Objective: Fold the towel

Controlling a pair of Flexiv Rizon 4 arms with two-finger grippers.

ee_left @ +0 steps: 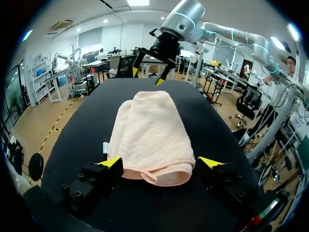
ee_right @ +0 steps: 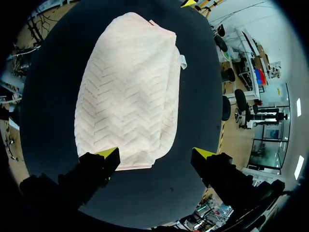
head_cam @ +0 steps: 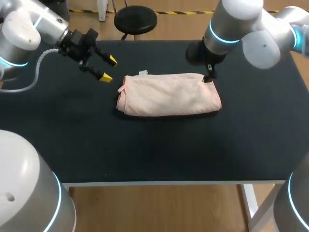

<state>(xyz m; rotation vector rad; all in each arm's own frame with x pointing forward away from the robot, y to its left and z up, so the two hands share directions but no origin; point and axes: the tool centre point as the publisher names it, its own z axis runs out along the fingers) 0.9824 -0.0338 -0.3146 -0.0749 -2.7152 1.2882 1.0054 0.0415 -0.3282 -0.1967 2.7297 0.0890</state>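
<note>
At the middle of the bench (head_cam: 145, 154) the folded towel (head_cam: 169, 94) lies lengthwise between our arms. Left fingers (head_cam: 106, 77) hang wide open, empty, just off its left end. Right fingers (ee_right: 107, 155), also open and empty, are nearer, at its right end.

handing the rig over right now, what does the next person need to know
Towel: middle of the table, folded into a layered oblong.
Left tool: open, empty, just off the towel's left end.
Right tool: open, empty, at its right end.
Done: at least one fold looks made.
To do: decide if another fold is wanted; otherwise pull both arms clear.
</note>
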